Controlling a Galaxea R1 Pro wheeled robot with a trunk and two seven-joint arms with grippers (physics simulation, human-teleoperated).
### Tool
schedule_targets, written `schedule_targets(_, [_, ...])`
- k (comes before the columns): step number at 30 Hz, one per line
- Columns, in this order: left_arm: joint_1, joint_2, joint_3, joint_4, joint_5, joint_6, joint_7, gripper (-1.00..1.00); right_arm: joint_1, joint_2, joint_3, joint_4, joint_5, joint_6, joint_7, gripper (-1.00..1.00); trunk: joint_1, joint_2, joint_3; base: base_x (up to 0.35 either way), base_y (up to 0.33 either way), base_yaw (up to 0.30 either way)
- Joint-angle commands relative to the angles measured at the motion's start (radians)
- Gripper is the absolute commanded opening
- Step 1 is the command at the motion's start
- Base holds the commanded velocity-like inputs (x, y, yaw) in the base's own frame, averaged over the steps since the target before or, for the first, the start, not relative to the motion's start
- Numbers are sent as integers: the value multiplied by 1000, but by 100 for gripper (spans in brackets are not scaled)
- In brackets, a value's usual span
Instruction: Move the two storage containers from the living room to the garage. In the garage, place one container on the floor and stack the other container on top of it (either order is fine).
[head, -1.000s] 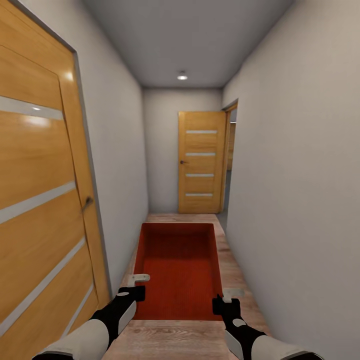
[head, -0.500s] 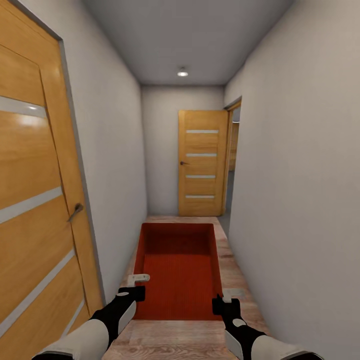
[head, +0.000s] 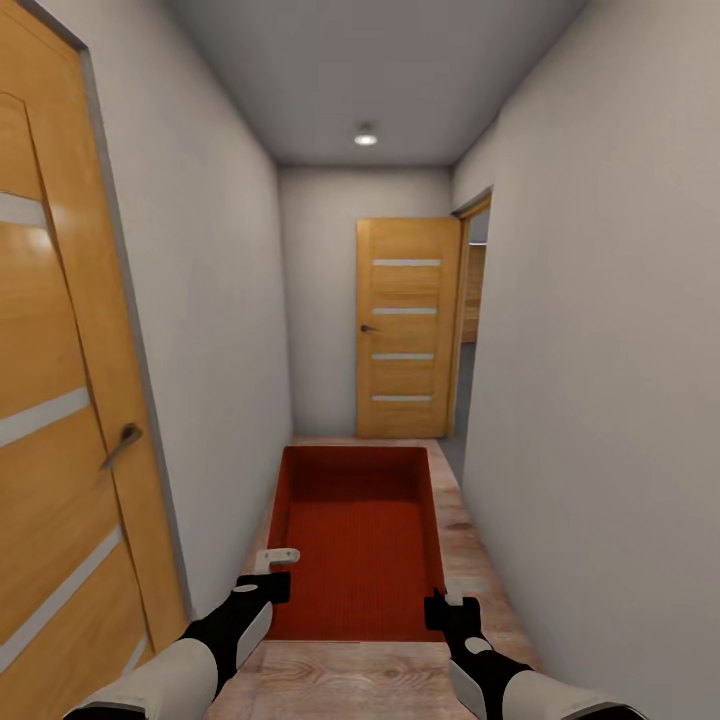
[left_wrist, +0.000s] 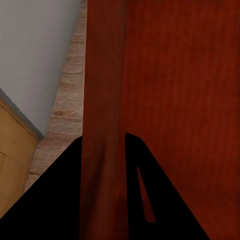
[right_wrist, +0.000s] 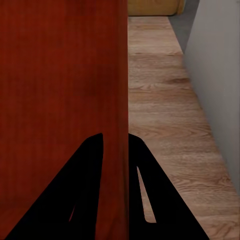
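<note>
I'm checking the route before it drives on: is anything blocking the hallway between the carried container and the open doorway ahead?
Nothing visible does. The storage container, held by the left claw and right claw, faces bare wood floor up to the doorway; its door stands open.

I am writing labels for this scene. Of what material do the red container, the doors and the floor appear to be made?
The storage container: probably plastic; uniform orange-red, thin straight walls, faint ribbing on the bottom, though a wrist view hints at grain. Both grippers, left and right, clamp its walls. The door: varnished wood or veneer, with visible grain and pale strips. The hallway floor: light wood planks, matte.
</note>
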Motion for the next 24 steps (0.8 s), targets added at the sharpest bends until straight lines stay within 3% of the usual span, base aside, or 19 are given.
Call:
schedule_targets(1, [-1,3,81,0,3,7,12,-100,-1,-7,-40,-2,-20,-17,-6,-100,1,-1,-2,324,0,0])
schedule_targets(24, [-1,5,82,-1,3,7,12,-100,-1,-7,-40,-2,-20,-17,-5,-100,1,-1,-2,324,0,0])
